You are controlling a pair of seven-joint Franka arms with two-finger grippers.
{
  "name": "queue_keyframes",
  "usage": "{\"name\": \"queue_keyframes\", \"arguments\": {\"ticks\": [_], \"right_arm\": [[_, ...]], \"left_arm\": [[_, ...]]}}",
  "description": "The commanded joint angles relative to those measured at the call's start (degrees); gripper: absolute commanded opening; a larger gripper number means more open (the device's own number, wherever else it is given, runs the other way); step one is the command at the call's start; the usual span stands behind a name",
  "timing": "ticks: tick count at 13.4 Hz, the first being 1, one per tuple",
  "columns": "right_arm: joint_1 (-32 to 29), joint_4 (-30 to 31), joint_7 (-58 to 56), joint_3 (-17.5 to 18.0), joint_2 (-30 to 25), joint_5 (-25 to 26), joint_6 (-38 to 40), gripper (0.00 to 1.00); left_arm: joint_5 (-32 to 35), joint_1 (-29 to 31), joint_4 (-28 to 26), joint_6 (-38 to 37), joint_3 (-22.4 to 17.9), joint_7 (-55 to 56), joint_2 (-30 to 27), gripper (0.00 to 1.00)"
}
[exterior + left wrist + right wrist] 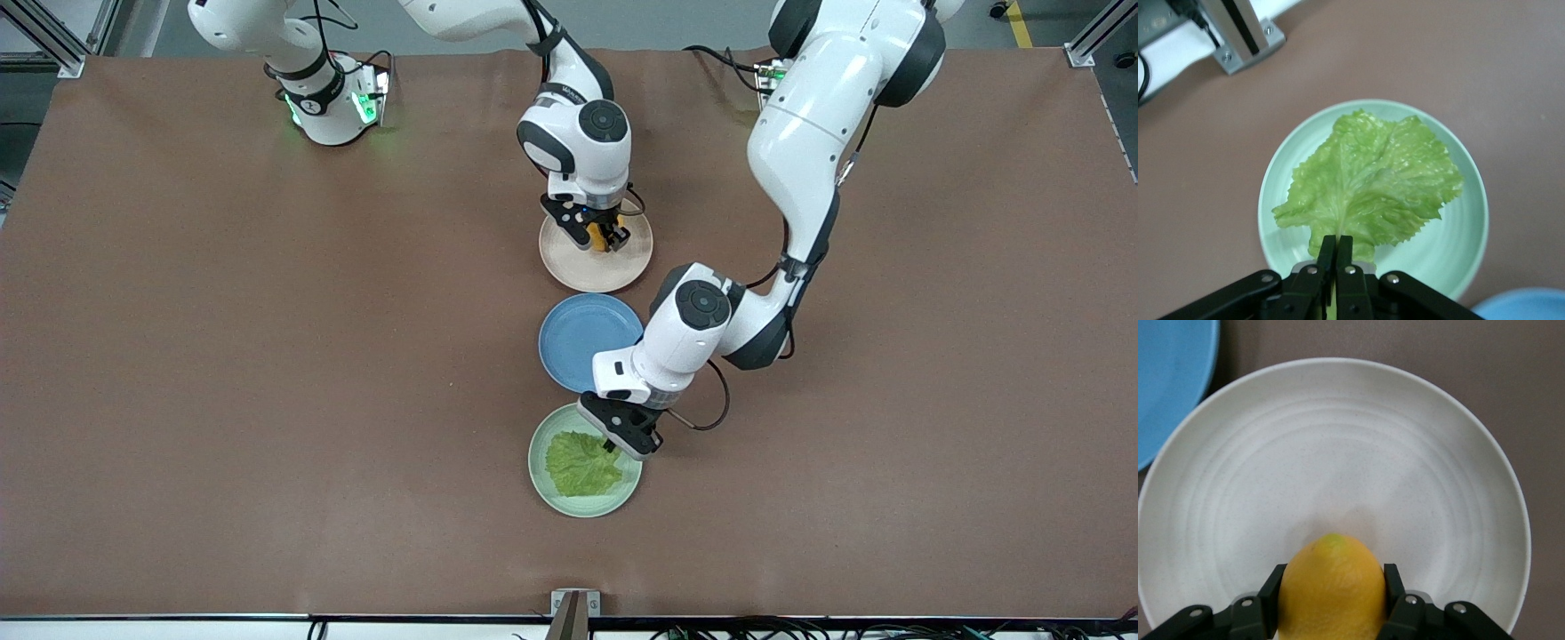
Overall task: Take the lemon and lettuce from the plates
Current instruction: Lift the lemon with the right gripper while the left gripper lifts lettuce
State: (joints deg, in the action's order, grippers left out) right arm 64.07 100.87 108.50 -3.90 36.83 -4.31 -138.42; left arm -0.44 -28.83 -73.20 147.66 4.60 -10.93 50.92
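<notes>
The lettuce [582, 463] is held above the mint green plate [544, 487], the plate nearest the front camera. My left gripper [615, 442] is shut on the leaf's pale stem above the plate's rim; in the left wrist view the gripper [1337, 250] pinches the stem of the lettuce [1371, 183] over the green plate [1458, 247]. The lemon [597, 235] is between the fingers of my right gripper [601, 236] over the beige-pink plate [587, 271]. In the right wrist view the gripper [1331, 587] is closing on the lemon [1331, 587] above the plate [1338, 453].
A blue plate [582, 333] lies between the two task plates, partly under my left arm's wrist; it also shows in the right wrist view [1168, 380]. The brown table cover [267, 356] spreads wide toward both ends.
</notes>
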Motion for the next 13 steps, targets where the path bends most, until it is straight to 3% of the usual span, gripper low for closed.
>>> {"name": "queue_keyframes", "arguments": {"ticks": [1,3,5,7,10,13], "right_arm": [[-2.0,-0.5,-0.9,-0.1,-0.6,0.8,2.1,0.03],[-5.3,-0.4,-9.9,-0.1,-4.6,0.8,10.0,0.03],[-10.5,0.3,-21.2,-0.1,-7.0,0.8,12.5,0.03],[-18.1,0.9,-35.0,-0.1,-9.0,0.8,13.8,0.03],[-30.2,2.9,-56.4,0.0,-11.3,0.8,13.6,0.03],[-40.4,3.3,-74.1,0.0,-10.9,0.8,13.0,0.03]], "left_arm": [[0.8,1.8,-1.6,-10.7,-0.7,0.4,-7.4,0.01],[0.7,5.5,-2.4,-21.6,-0.6,0.2,-13.1,0.01],[0.8,9.8,-2.7,-30.7,-0.6,0.4,-17.9,0.01],[1.1,14.5,-6.4,-32.6,-1.4,1.6,-23.0,0.02],[1.2,19.2,-7.0,-33.1,-1.4,1.7,-22.9,0.01],[1.3,23.2,-13.3,-33.3,-1.5,2.1,-23.3,0.01]]}}
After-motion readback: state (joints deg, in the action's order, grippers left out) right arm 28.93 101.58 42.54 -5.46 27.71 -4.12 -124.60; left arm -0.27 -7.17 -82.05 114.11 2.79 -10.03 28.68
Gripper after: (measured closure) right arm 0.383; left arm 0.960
